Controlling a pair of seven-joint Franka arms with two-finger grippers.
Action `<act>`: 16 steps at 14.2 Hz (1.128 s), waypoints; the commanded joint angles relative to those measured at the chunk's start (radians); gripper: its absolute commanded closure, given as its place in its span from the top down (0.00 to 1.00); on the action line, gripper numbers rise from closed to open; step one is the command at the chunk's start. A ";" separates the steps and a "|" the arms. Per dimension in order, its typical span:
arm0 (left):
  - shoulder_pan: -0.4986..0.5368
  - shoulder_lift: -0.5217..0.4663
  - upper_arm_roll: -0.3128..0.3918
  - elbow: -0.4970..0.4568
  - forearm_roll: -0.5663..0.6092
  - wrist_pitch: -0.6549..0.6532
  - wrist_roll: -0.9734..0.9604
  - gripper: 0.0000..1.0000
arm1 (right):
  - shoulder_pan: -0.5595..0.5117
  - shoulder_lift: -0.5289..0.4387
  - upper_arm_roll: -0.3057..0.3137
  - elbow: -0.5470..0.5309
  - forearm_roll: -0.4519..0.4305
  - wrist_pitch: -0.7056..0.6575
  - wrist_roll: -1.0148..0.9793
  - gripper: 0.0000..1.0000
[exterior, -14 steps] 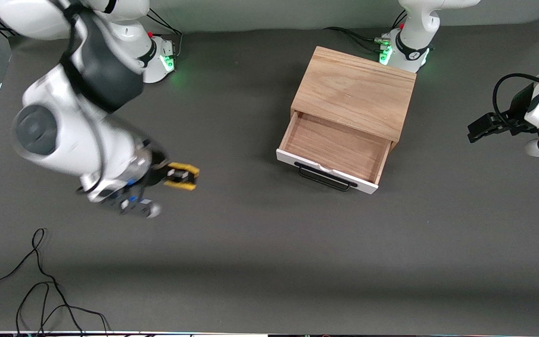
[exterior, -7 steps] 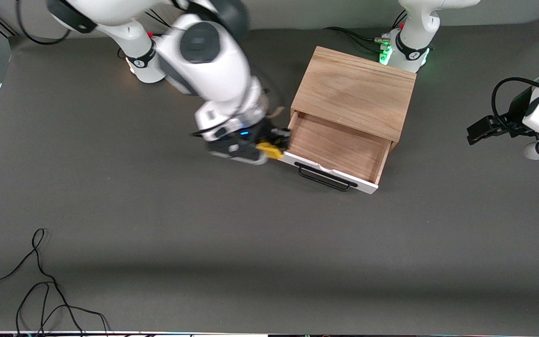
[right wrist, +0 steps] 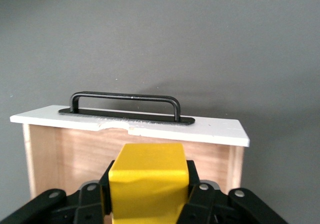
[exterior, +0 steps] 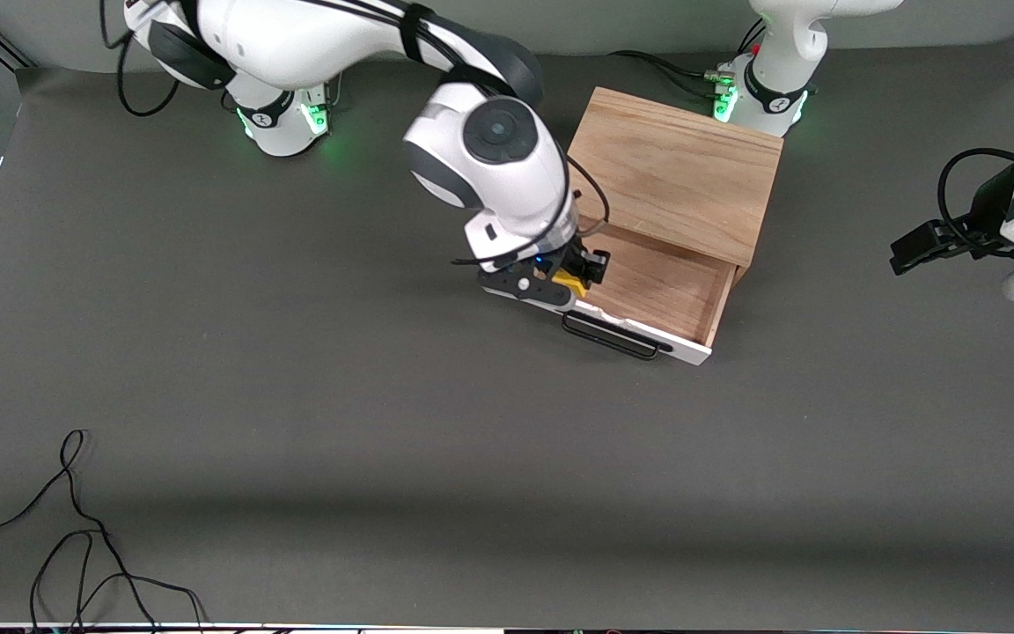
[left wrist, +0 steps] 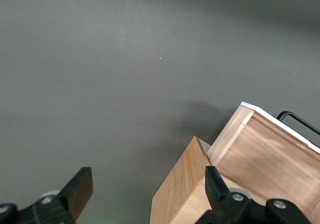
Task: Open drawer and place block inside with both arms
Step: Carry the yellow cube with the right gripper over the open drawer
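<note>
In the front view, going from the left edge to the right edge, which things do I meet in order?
Loose black cable → right arm's base → right gripper holding the yellow block → drawer handle → left arm's base → left gripper.

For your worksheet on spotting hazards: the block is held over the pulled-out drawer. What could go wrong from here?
1. The right gripper holds the block over the drawer close to its white front panel; released there, it might strike the panel and bounce out.
2. Lowering further, the fingers could knock that panel or the handle.
3. The left gripper waits open at the left arm's end of the table, so nothing steadies the cabinet.
</note>
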 commanded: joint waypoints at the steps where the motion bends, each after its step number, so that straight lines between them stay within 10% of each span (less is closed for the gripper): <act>1: 0.003 -0.007 -0.003 -0.006 0.015 0.011 0.000 1.00 | 0.057 0.060 -0.025 0.048 -0.036 0.012 0.078 0.35; 16: 0.000 -0.007 -0.007 -0.006 0.017 0.005 -0.002 0.99 | 0.143 0.154 -0.048 0.041 -0.144 0.110 0.161 0.43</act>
